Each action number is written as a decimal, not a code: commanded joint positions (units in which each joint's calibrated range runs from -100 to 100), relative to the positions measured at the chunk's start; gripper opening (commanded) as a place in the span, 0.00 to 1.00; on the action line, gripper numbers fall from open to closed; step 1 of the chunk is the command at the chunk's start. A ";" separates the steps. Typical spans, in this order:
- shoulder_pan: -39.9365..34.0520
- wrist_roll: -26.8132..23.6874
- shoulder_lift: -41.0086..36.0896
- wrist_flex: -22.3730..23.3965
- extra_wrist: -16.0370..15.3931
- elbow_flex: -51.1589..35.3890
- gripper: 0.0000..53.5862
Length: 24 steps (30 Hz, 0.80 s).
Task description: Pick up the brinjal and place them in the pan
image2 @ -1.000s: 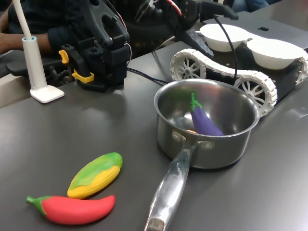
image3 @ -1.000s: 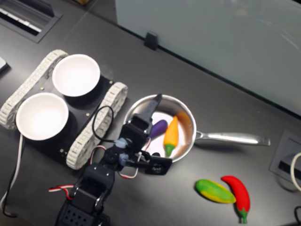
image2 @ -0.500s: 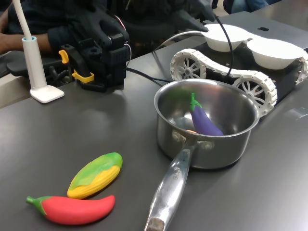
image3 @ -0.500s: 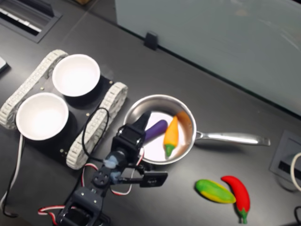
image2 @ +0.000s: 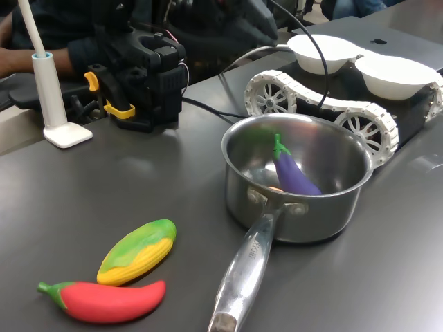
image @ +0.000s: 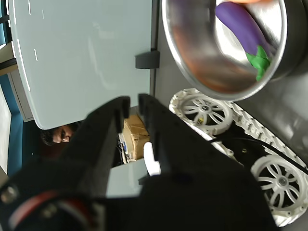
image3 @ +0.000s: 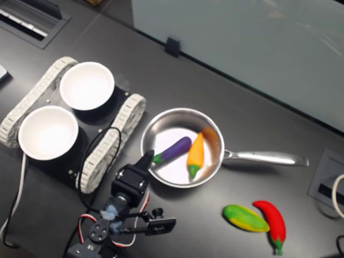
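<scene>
Brinjal (image3: 173,150) lies inside the pan (image3: 161,121), on the pan floor, green stem cap toward the pan rim nearest the arm; an orange chili-shaped toy (image3: 195,153) lies just beside it in the same pan. In the first exterior view the brinjal (image2: 294,173) leans against the pan's inner wall.

Gripper (image3: 146,159) is outside the pan, just beside its rim in the second exterior view, tip near the brinjal's stem end, not touching it. In the wrist view the gripper (image: 130,103) shows its two fingers nearly together, a narrow slit between them, nothing held.

Corn cob (image3: 245,218) and red chili (image3: 273,223) lie on the table, well apart from the pan, to one side of its handle.
</scene>
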 commanded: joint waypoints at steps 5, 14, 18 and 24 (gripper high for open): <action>1.16 0.54 -5.45 5.45 -1.31 3.95 0.02; 2.42 1.27 -12.20 9.20 -1.31 13.03 0.00; 2.65 1.03 -12.20 9.63 -1.31 16.40 0.00; 1.04 1.03 -12.20 9.54 -1.22 23.30 0.00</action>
